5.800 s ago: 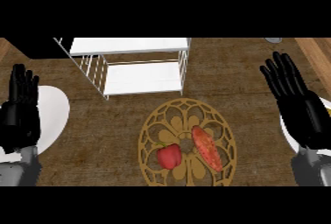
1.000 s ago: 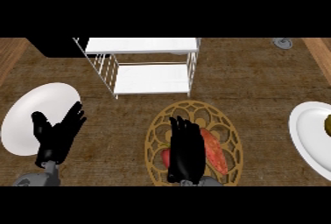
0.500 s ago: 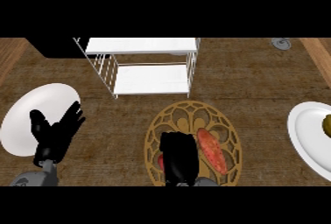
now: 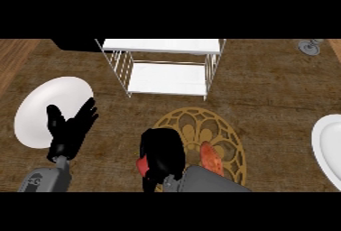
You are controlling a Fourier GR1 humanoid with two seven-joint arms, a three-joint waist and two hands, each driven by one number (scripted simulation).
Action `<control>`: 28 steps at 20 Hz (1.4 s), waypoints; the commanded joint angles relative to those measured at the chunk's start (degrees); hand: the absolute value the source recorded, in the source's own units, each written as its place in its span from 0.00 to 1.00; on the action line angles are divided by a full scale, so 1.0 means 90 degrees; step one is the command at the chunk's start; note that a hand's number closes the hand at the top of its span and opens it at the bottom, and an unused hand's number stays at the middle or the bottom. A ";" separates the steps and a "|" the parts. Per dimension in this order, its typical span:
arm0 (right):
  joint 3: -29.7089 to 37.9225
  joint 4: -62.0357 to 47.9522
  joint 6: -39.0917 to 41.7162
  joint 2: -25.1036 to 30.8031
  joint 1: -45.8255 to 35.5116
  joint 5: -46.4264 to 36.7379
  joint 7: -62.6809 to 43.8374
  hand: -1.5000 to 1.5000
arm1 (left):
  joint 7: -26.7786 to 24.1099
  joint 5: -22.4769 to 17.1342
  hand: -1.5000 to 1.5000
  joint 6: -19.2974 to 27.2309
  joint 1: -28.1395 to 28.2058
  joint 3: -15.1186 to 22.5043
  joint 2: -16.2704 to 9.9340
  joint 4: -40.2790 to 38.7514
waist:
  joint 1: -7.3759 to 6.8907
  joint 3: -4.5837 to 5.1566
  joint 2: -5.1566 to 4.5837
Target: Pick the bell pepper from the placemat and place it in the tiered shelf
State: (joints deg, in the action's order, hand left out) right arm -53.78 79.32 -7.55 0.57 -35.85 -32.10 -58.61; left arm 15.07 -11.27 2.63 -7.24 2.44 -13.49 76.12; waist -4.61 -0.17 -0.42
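bell pepper [image 4: 142, 165]: i see only a small red, glossy sliver of it, peeking out at the left edge of my right hand, low on the left side of the placemat.
right hand [image 4: 162, 153]: it sits on top of the pepper, fingers curled down around it and hiding most of it.
pepper's axis: i cannot tell which way it points or where its long axis lies; too little of it shows.
placemat [image 4: 230, 144]: round, tan-gold, with an open flower-like pattern; it lies on the counter just in front of the shelf.
second item on the mat [image 4: 212, 159]: a long orange-red piece, lying to the right of my hand and beside my forearm, its length running up and slightly left in my view.
tiered shelf [image 4: 170, 67]: white wire frame with flat white tiers, standing at the far middle of the counter.
left hand [image 4: 70, 127]: black, fingers straight and slightly spread, its fingertips over the right edge of a white plate.
white plate [image 4: 40, 110]: on the left of the counter.
second white plate [image 4: 328, 144]: partly cut off at the right edge.
counter [image 4: 266, 90]: brown and mottled, with wood-toned strips at the far left and far right corners.
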 commanded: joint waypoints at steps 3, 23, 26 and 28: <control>-0.0607 0.0433 -0.1397 -0.0061 -0.1323 0.0263 -0.0952 1.00 | 0.0017 0.0083 0.50 0.0039 0.0156 0.0057 0.0107 -0.0306 | 0.0054 0.0029 0.0048; 0.2510 -0.0298 -0.0211 -0.0058 -0.5547 -0.0323 -0.2574 1.00 | -0.0016 -0.0073 0.50 -0.0047 0.0641 -0.0231 -0.0049 0.0022 | 0.0426 0.0033 0.0106; 0.3039 -0.0668 -0.0097 -0.0059 -0.6032 -0.0254 -0.2540 1.00 | 0.0095 -0.0031 0.50 0.0041 0.0456 -0.0241 -0.0020 -0.0027 | 0.0467 0.0034 0.0095; 0.3336 -0.1171 -0.0085 -0.0023 -0.6054 -0.0327 -0.2074 1.00 | 0.0229 0.0012 0.50 0.0151 0.0647 -0.0142 0.0033 0.0431 | 0.0411 0.0026 0.0081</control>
State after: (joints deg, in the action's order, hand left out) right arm -28.73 74.20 -10.63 0.74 -86.08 -34.32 -69.11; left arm 15.71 -11.46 3.45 -2.89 0.39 -13.84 78.96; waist -0.78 -0.14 0.71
